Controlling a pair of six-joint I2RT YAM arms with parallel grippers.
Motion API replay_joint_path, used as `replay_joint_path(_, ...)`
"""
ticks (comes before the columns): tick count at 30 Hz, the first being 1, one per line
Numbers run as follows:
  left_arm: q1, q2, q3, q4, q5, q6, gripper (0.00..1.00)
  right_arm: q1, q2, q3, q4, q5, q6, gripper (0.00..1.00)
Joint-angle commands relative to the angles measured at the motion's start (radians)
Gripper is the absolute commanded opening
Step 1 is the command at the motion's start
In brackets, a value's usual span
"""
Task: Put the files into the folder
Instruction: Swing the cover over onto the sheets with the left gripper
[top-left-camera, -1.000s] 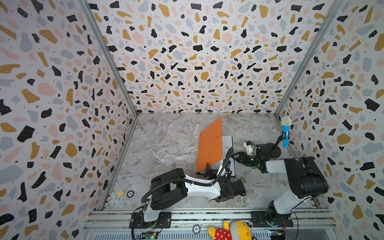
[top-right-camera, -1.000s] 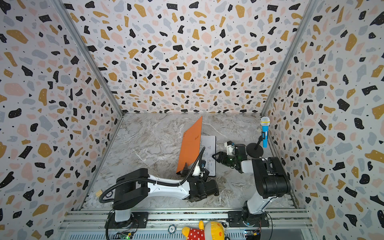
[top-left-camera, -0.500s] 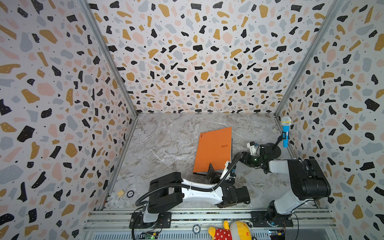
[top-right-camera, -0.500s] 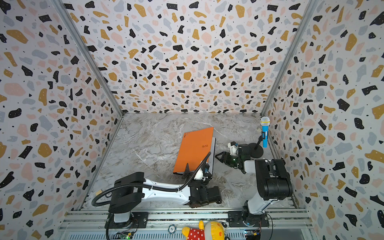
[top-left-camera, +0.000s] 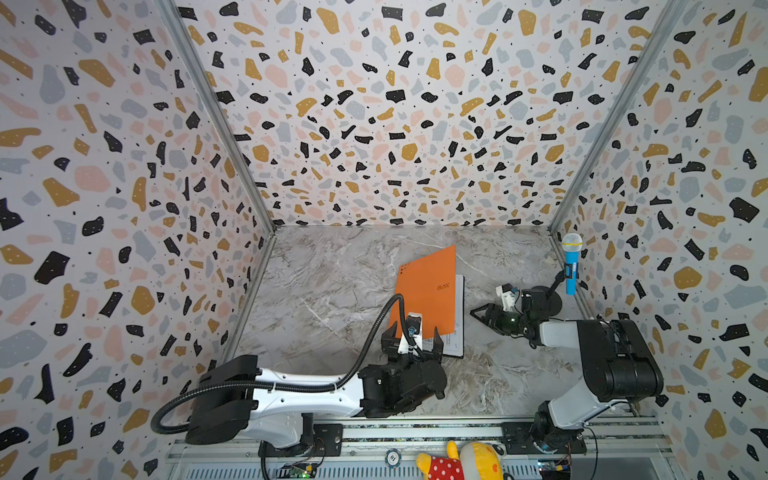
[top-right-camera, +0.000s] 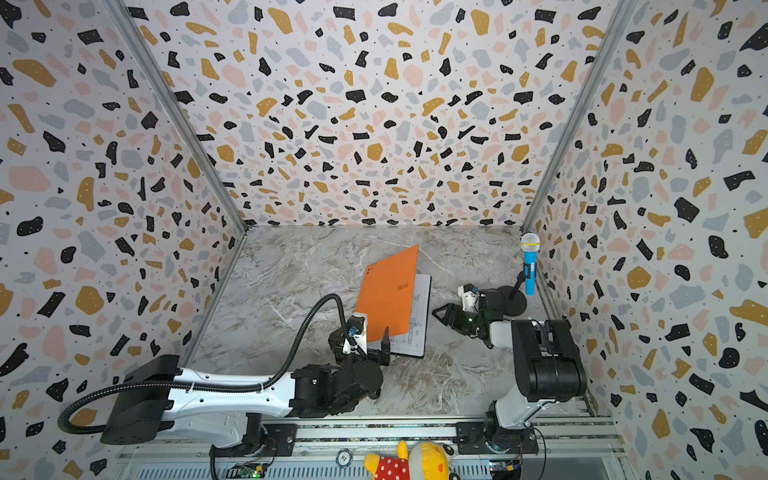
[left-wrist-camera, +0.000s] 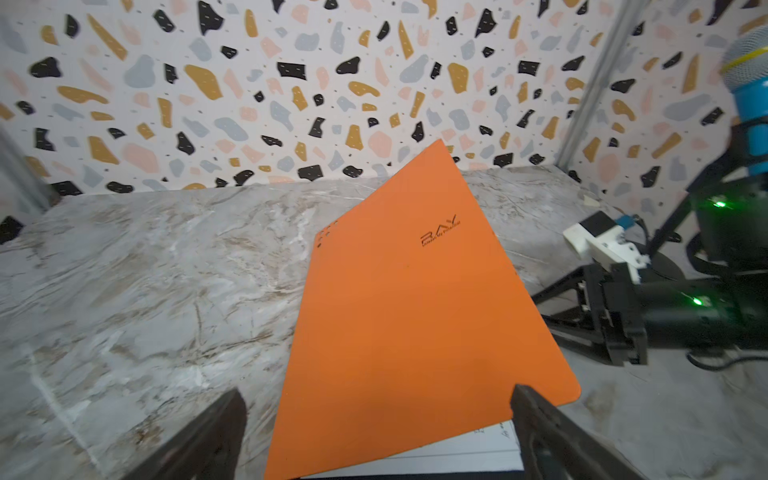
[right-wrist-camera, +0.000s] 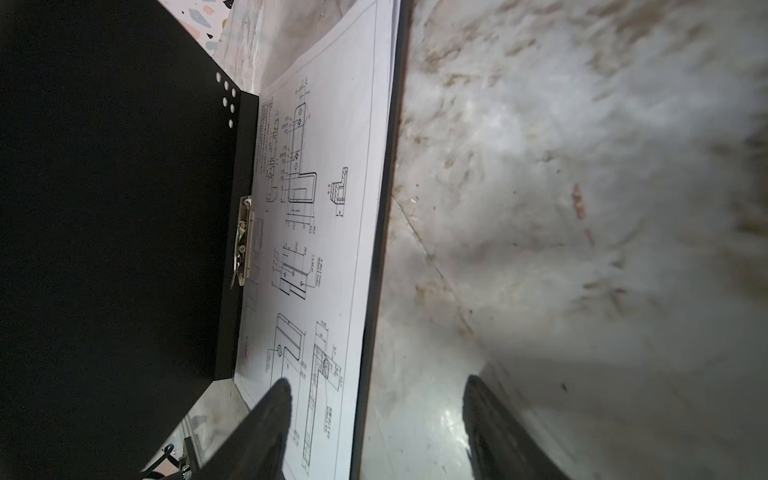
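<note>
In both top views the orange folder (top-left-camera: 428, 291) lies on the table (top-left-camera: 332, 291), cover (top-right-camera: 390, 299) tilted up over the white files (top-left-camera: 458, 320). The left gripper (top-left-camera: 413, 332), wide open and empty, sits at its near edge; the right gripper (top-left-camera: 478, 312), partly open and empty, is just right of it. Left wrist view: open table beside and beyond the cover. Right wrist view: a drawing sheet (right-wrist-camera: 332, 208) on the black inside, beside the clip (right-wrist-camera: 245, 237).
</note>
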Motion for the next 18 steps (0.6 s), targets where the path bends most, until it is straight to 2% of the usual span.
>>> replay_joint_path(1, 0.009, 0.01, 0.008, 0.216, 0.178, 0.195, 1.0, -0.005, -0.008, -0.027, -0.09, 0.043, 0.01, 0.67)
replay_joint_path(5, 0.039, -0.004, 0.021, 0.209, 0.247, 0.163, 1.0, -0.006, -0.021, -0.029, -0.103, 0.047, 0.006, 0.67)
replay_joint_path(10, 0.241, -0.13, -0.117, 0.283, 0.471, -0.034, 1.0, -0.007, -0.024, -0.033, -0.101, 0.046, 0.01, 0.67)
replay_joint_path(15, 0.399, -0.166, -0.132, 0.095, 0.489, -0.093, 1.0, 0.002, -0.021, -0.046, -0.063, 0.025, 0.037, 0.67)
replay_joint_path(18, 0.541, -0.165, -0.184, 0.094, 0.592, -0.162, 1.0, 0.023, -0.017, -0.047, -0.05, 0.023, 0.05, 0.67)
